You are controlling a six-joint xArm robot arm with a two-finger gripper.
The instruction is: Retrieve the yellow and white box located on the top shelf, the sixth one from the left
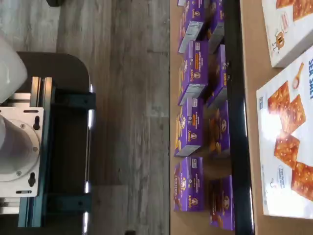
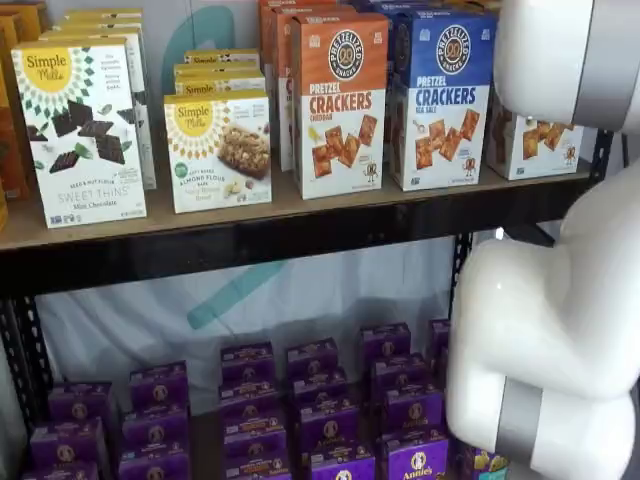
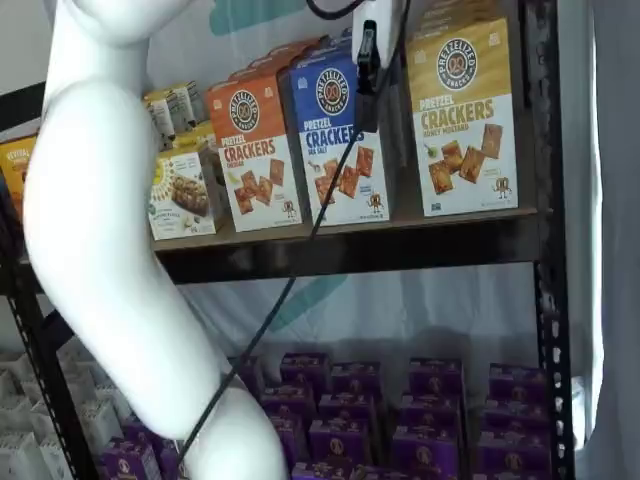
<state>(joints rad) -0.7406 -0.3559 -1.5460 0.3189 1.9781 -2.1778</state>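
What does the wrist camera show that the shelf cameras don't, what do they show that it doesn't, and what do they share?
Only the wrist view shows the wood-grain floor and the dark mount with teal brackets. Only the shelf views show the yellow and white box with its yellow upper part, the white arm, and the gripper, seen side-on, so whether it is open cannot be told. Both show the purple boxes, the blue sea salt carton and the top shelf with its black rail.

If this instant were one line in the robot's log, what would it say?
stage: approach | target: yellow and white box, untouched on top shelf | claw: hanging before the blue box, fingers unclear
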